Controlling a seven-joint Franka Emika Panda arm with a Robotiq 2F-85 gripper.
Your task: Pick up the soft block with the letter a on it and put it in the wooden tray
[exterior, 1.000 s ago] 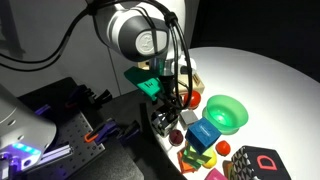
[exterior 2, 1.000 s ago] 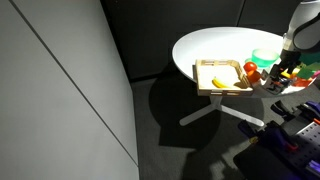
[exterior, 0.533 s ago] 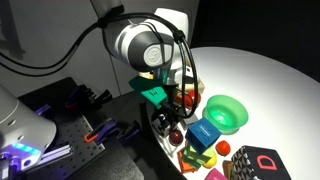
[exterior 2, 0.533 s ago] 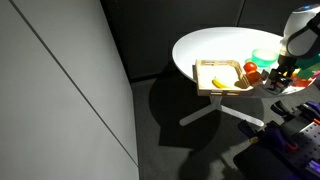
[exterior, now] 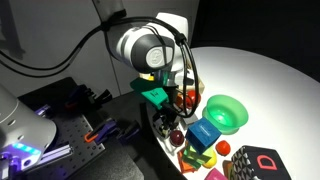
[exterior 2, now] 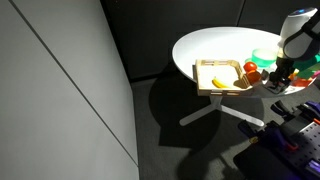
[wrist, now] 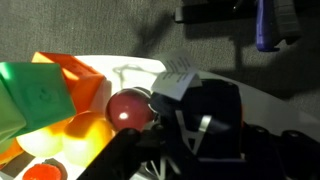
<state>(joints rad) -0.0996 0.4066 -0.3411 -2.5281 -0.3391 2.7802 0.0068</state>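
The block [wrist: 198,105] is a small soft cube with a white printed tag and near-black sides carrying a light mark; it sits just beside a red ball [wrist: 130,108], low between the dark fingers of the gripper [wrist: 195,148], and I cannot tell whether they pinch it or stand spread around it. Only the wrist view shows its faces: in an exterior view the gripper [exterior: 177,100] hangs at the table edge near a green bowl [exterior: 226,112] and blue cube [exterior: 203,133], the block not made out. The tray [exterior 2: 198,77] shows only in an exterior view, holding a banana [exterior 2: 220,82], apart from the gripper [exterior 2: 277,80]
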